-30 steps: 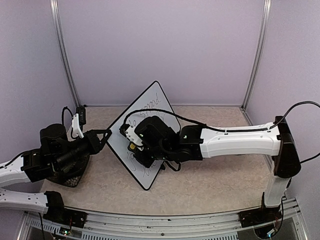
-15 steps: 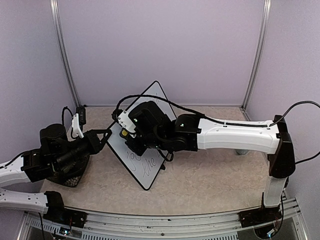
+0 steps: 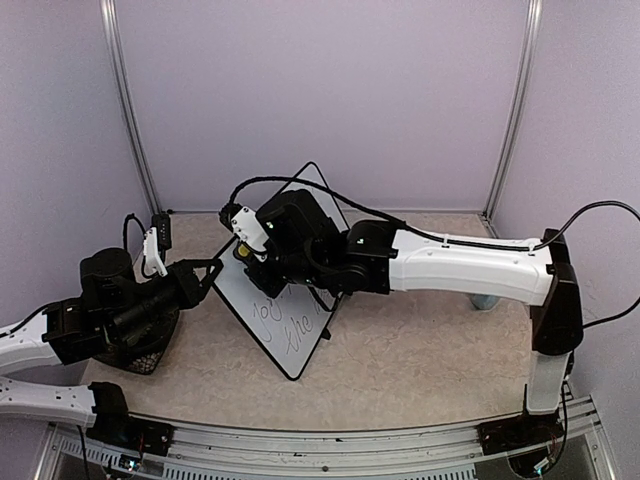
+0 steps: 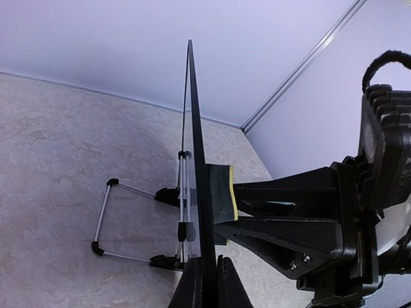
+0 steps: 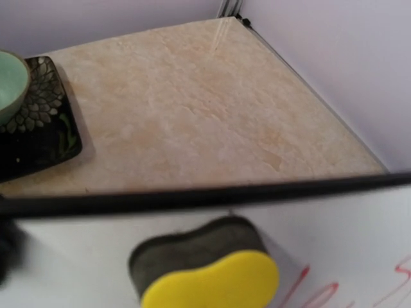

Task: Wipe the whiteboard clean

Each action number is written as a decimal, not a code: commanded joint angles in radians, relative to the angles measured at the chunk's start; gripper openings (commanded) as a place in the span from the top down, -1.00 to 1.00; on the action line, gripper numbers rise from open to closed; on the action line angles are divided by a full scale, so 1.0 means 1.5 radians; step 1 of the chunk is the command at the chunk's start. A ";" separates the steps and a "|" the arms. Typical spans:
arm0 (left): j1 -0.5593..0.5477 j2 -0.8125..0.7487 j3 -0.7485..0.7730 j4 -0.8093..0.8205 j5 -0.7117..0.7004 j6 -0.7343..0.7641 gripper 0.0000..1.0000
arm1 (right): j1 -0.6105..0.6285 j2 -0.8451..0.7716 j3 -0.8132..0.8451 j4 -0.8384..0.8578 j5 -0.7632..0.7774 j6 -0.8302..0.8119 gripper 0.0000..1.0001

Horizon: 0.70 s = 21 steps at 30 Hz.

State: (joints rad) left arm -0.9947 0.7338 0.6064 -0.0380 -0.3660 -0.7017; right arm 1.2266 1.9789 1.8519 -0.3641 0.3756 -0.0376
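Status, my read: mid-erase, not done.

- The whiteboard (image 3: 295,340) stands on a corner, diamond-wise, centre of the overhead frame, on the table (image 3: 420,360).
- My left gripper (image 3: 207,270) is closed hard on the board's left corner. In the left wrist view the fingers pinch the edge-on frame at bottom centre.
- My right gripper (image 3: 248,252) is closed down on the yellow eraser (image 5: 209,273), with the sponge filling the narrow gap. Its dark pad sits against the board face near the upper-left edge.

Done: the patch around the eraser reads clean white in the right wrist view.

Left to do:
- Handwriting on the lower half of the board, below centre of the overhead frame.
- A few strokes at lower right of the right wrist view, just beside the eraser.
- The area under my right arm is hidden, so I can't tell there.

I judge more than the lower half remains.

Counts:
- whiteboard: 1
- eraser: 1
- grippers: 2, both occupied
- lines of writing in view: 2
- wire stand (image 4: 103,218) behind the board, lower left of the left wrist view: 1
- green bowl (image 5: 8,83), upper left of the right wrist view: 1
- dark patterned tray (image 5: 45,135) under the bowl: 1
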 commanded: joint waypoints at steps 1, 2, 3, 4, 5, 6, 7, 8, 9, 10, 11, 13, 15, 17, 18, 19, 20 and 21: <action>-0.012 -0.016 0.010 0.075 0.048 -0.026 1.00 | -0.021 -0.009 -0.083 -0.001 -0.021 0.011 1.00; -0.012 -0.015 0.011 0.075 0.048 -0.025 1.00 | -0.023 -0.013 -0.099 -0.001 -0.024 0.013 1.00; -0.012 -0.015 0.012 0.075 0.048 -0.024 1.00 | -0.024 -0.016 -0.114 -0.002 -0.028 0.015 1.00; -0.012 -0.014 0.012 0.076 0.048 -0.023 1.00 | -0.026 -0.019 -0.127 -0.001 -0.031 0.018 1.00; -0.011 -0.014 0.012 0.075 0.049 -0.022 1.00 | -0.027 -0.023 -0.139 0.000 -0.034 0.021 1.00; -0.012 -0.013 0.013 0.077 0.049 -0.023 1.00 | -0.028 -0.026 -0.149 0.000 -0.038 0.023 1.00; -0.012 -0.012 0.013 0.076 0.049 -0.022 1.00 | -0.029 -0.030 -0.158 0.001 -0.041 0.025 1.00; -0.012 -0.012 0.013 0.077 0.049 -0.022 1.00 | -0.030 -0.034 -0.166 0.003 -0.044 0.027 1.00; -0.012 -0.011 0.014 0.077 0.050 -0.023 1.00 | -0.030 -0.037 -0.172 0.004 -0.049 0.027 1.00; -0.012 -0.011 0.014 0.077 0.050 -0.022 1.00 | -0.030 -0.039 -0.178 0.005 -0.054 0.027 1.00; -0.012 -0.011 0.014 0.078 0.051 -0.022 1.00 | -0.030 -0.042 -0.179 0.007 -0.058 0.028 1.00; -0.011 -0.012 0.014 0.078 0.051 -0.023 1.00 | -0.030 -0.044 -0.174 0.009 -0.066 0.027 1.00; -0.012 -0.013 0.013 0.077 0.051 -0.024 1.00 | -0.030 -0.041 -0.159 0.011 -0.075 0.024 1.00; -0.012 -0.014 0.012 0.078 0.052 -0.025 1.00 | -0.030 -0.036 -0.137 0.012 -0.080 0.019 1.00; -0.012 -0.014 0.011 0.078 0.052 -0.026 1.00 | -0.030 -0.032 -0.123 0.013 -0.080 0.015 1.00; -0.012 -0.014 0.010 0.078 0.053 -0.026 1.00 | -0.030 -0.028 -0.108 0.012 -0.080 0.013 1.00; -0.011 -0.014 0.010 0.078 0.053 -0.027 1.00 | -0.032 -0.022 -0.093 0.011 -0.082 0.011 1.00; -0.012 -0.014 0.009 0.078 0.054 -0.027 1.00 | -0.034 -0.017 -0.078 0.010 -0.088 0.011 1.00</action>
State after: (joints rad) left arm -0.9947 0.7326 0.6064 -0.0376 -0.3660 -0.7013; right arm 1.1809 1.9079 1.6493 -0.3607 0.3157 -0.0082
